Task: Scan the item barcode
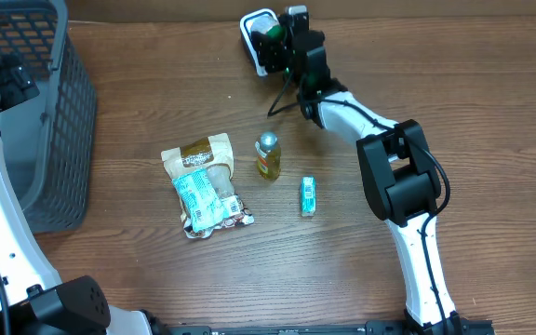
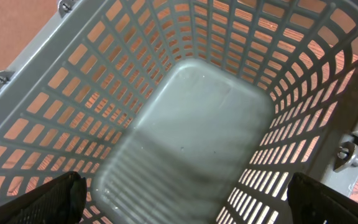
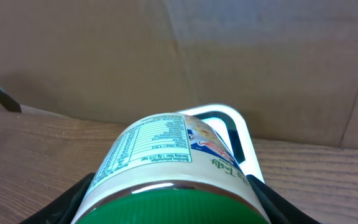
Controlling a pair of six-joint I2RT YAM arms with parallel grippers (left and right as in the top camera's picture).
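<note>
The item is a jar [image 3: 166, 162] with a green lid and a cream label printed with a nutrition table. My right gripper [image 3: 173, 208] is shut on it, one black finger on each side at the lid end. The jar lies tilted, its far end pointing at the white scanner [image 3: 244, 143] with a dark window. In the overhead view the right gripper [image 1: 287, 45] holds the jar [image 1: 270, 37] against the scanner [image 1: 252, 20] at the table's back edge. My left gripper [image 2: 188, 199] hangs open above the grey basket [image 2: 191, 112] with nothing between its fingers.
On the wooden table lie a snack bag [image 1: 205, 184], a small amber bottle [image 1: 267, 155] and a teal box [image 1: 308, 196]. The grey basket [image 1: 59, 121] stands at the far left. A brown cardboard wall rises behind the scanner.
</note>
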